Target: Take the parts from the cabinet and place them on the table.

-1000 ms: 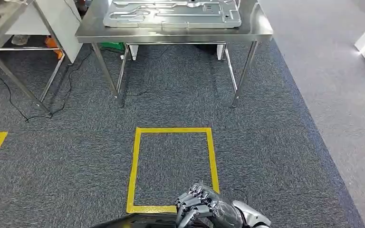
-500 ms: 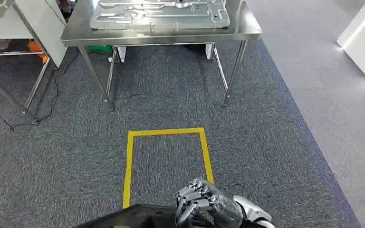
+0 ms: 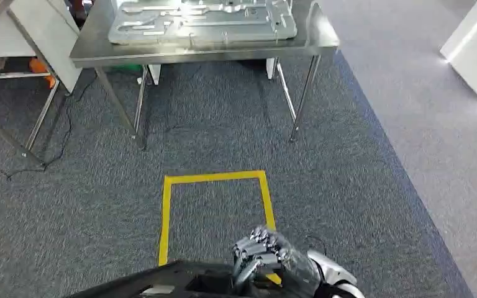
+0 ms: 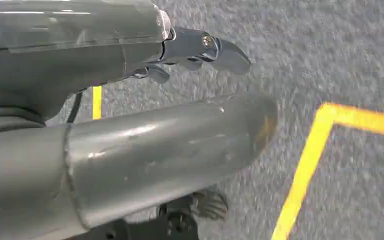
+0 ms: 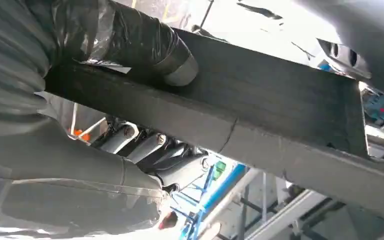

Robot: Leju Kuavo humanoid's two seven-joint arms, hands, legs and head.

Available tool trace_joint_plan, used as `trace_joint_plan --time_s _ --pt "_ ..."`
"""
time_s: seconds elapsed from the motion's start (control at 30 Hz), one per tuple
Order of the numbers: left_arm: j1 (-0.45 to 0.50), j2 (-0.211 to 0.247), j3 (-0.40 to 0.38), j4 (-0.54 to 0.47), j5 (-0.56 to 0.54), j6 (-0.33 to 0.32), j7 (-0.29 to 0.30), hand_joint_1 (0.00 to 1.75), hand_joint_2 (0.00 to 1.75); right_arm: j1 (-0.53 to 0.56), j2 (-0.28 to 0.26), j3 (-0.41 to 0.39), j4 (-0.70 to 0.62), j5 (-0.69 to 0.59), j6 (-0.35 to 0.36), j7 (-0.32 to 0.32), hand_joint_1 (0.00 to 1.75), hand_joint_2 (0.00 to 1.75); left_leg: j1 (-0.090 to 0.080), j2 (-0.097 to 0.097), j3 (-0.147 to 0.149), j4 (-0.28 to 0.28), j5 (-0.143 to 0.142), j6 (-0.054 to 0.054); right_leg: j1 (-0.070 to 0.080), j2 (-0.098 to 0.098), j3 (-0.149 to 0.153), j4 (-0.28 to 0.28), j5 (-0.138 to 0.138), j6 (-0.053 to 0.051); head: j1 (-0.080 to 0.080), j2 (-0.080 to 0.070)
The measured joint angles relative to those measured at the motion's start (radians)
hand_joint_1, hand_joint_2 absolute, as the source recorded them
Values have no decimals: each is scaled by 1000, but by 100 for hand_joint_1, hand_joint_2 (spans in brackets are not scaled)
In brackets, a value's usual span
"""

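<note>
Grey carpet (image 3: pixel 360 186) covers the floor, with a paler strip along the right. At the far side stands a steel table (image 3: pixel 313 42), and a large pressed metal panel (image 3: pixel 202 22) lies flat on its top. A second metal-legged table (image 3: pixel 12 133) shows at the far left. On the carpet in the near middle is a yellow tape rectangle (image 3: pixel 214 179). At the near edge a dark flat part (image 3: pixel 161 282) is carried low in front of the robot. The right hand (image 3: pixel 267 257) grips its right end, fingers (image 5: pixel 150 150) curled over its far edge and the thumb on the other side. The left hand (image 4: pixel 130 140) hangs over the carpet, its fingers (image 4: pixel 205 47) apart, holding nothing.
</note>
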Motion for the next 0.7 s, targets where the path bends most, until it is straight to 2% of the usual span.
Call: trace_joint_plan --time_s 0.03,0.07,0.13,0.17,0.2,0.23,0.27,0.33,0.37,0.4,0.43,0.47,0.5,0.53,0.57,0.63,0.67,0.7 --pt "-1 0 0 0 0 -1 -1 0 0 -3 0 0 -2 0 0 0 166 175 2 -4 -5 38 -7 -3 -1 -2 17 -7 -6 -6 1 0" --pt "-3 0 0 0 0 -1 -2 0 0 -8 0 0 -2 -2 0 0 166 175 2 -5 -40 102 -23 -7 -2 -3 25 -9 -10 -10 -2 0" --pt "-5 3 0 0 -1 -1 -2 0 0 -9 1 0 -2 -2 0 0 166 175 3 -6 -134 241 -87 -15 -2 -1 35 -9 -22 -11 -2 0" --pt "-4 3 0 0 0 -1 -2 0 0 -9 1 0 -2 -2 0 0 166 175 3 -6 -174 288 -113 -16 -1 1 41 -8 -29 -12 -1 0" --pt "-1 3 0 0 0 -1 -2 0 0 -9 1 0 -2 -2 0 0 166 175 3 -6 -195 295 -109 -18 -1 5 49 -8 -36 -12 -2 0" --pt "3 3 0 0 0 -1 -2 0 0 -9 1 0 -2 -2 0 0 166 175 3 -6 -196 257 -75 -15 -1 9 62 -8 -45 -10 -2 0" --pt "3 5 0 0 0 -1 -2 0 0 -9 1 0 -2 -2 0 0 166 175 3 -6 -180 186 -18 -12 -1 10 76 -8 -55 -8 -1 0" --pt "4 8 0 0 -1 -1 -2 0 0 -10 1 0 -2 -2 0 0 166 175 3 -7 -144 29 114 -8 -1 9 99 -8 -75 -1 -1 0" --pt "6 8 0 2 0 -1 -2 0 0 -10 1 0 -2 -2 0 1 166 175 -7 -8 -150 32 75 -4 2 10 103 -3 -78 4 -1 0" --pt "0 8 0 2 -2 -2 -3 0 0 -10 1 0 -2 -2 0 0 166 175 -8 -7 -145 31 76 7 3 12 94 -3 -83 11 -2 0" --pt "1 9 0 2 -2 -2 -4 0 0 -10 1 0 -2 -2 0 0 166 175 -10 -8 -146 31 94 15 3 12 96 -4 -88 18 -2 0" --pt "4 10 0 2 -2 -2 -4 0 0 -10 1 0 -2 -2 0 0 166 175 -10 -8 -145 30 92 20 3 12 100 -11 -89 20 -1 0" --pt "3 10 0 2 -3 -2 -4 0 0 -11 1 0 -4 -2 0 0 166 175 0 -8 -138 19 96 25 10 12 105 -11 -94 26 -2 0" --pt "1 8 0 1 -3 -2 -5 0 0 -11 1 0 -5 -2 0 0 166 175 2 -7 -130 11 97 28 7 8 104 7 -107 31 -1 0" --pt "-1 8 0 1 -4 -1 -5 0 0 -14 1 0 -6 -2 0 0 166 175 4 -6 -124 8 93 36 7 6 80 55 -131 35 -1 0" --pt "-1 8 0 1 -4 -1 -5 0 0 -12 1 0 -6 -2 0 0 166 175 3 -6 -117 8 83 43 -1 6 -14 212 -191 43 -2 0" --pt "-1 8 0 1 -4 -1 -5 0 0 -12 1 0 -6 -2 0 0 166 175 3 -7 -113 8 78 43 -4 5 -61 277 -203 46 -2 0" --pt "0 8 0 1 -4 -1 -5 0 0 -12 0 0 -6 -2 0 0 166 175 3 -7 -106 8 72 42 -6 5 -88 301 -191 47 -1 0"
